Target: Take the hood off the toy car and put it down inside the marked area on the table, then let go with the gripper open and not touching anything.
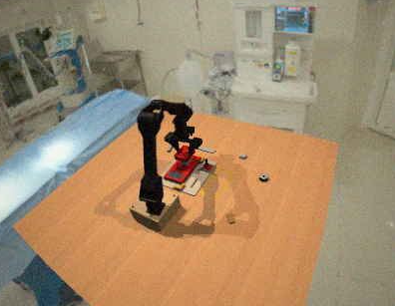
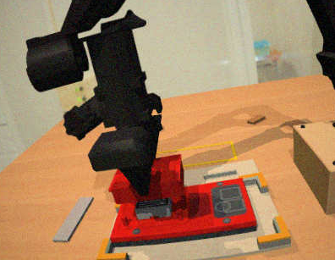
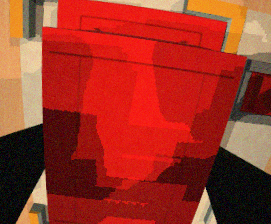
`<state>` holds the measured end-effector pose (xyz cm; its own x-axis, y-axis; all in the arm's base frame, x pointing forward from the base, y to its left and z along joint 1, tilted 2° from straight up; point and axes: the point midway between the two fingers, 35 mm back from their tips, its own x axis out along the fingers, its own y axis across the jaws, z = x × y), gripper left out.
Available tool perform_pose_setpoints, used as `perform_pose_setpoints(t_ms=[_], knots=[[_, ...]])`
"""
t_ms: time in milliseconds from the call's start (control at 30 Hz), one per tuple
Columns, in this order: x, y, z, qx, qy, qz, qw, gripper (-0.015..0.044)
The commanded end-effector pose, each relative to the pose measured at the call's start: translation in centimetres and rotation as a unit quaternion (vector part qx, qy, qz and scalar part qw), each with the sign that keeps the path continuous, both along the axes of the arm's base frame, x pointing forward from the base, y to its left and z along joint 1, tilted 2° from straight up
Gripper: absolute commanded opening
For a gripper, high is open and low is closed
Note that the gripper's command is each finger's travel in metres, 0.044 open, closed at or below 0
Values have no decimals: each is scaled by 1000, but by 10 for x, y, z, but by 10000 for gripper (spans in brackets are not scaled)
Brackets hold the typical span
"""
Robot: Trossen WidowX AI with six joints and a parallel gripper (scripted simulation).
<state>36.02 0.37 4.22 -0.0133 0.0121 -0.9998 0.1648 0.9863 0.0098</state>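
Note:
My gripper [image 1: 185, 152] [image 2: 151, 186] [image 3: 130, 142] is shut on the red hood [image 1: 182, 155] [image 2: 169, 173] [image 3: 145, 100], with a finger on each side in the wrist view. The hood hangs a little above the front of the red toy car [image 1: 176, 174] [image 2: 197, 224] [image 3: 140, 22], slightly tilted. A grey engine block [image 2: 153, 209] shows under it. The far finger is hidden in the exterior view. The yellow outlined area [image 1: 208, 195] [image 2: 234, 151] lies on the table beside the car's board.
The car sits on a pale board [image 2: 269, 207] with orange corner brackets [image 2: 274, 239]. A small dark red part [image 1: 207, 166] [image 3: 260, 95] is on the board's side. A grey strip [image 2: 74, 219], a brown block [image 1: 230, 218] [image 2: 256, 119], a wheel [image 1: 263, 177] and a grey piece [image 1: 242, 155] lie around.

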Motion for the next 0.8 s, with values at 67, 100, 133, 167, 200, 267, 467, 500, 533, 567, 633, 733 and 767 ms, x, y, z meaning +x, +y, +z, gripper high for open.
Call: perform_pose_setpoints(t_ms=[67,100,133,167,200,267,467,500,533,567,633,733,767], knots=[[2,0,28,0,-8,1,1000,0],[2,0,29,0,-8,1,1000,0],[2,-1,20,0,-8,0,1000,0],[2,-4,20,0,-8,0,1000,0],[1,-8,20,0,-8,0,1000,0],[0,-19,21,-1,-8,0,1000,0],[-7,-51,22,-3,-8,0,1000,0],[-8,-56,22,-3,-8,0,1000,0],[-10,-62,23,-3,-8,0,1000,0],[-12,-67,23,-4,-8,0,1000,0],[-15,-77,23,-4,-8,0,1000,0],[-20,-92,24,-5,-7,0,1000,0],[-22,-97,24,-5,-7,0,1000,0]])
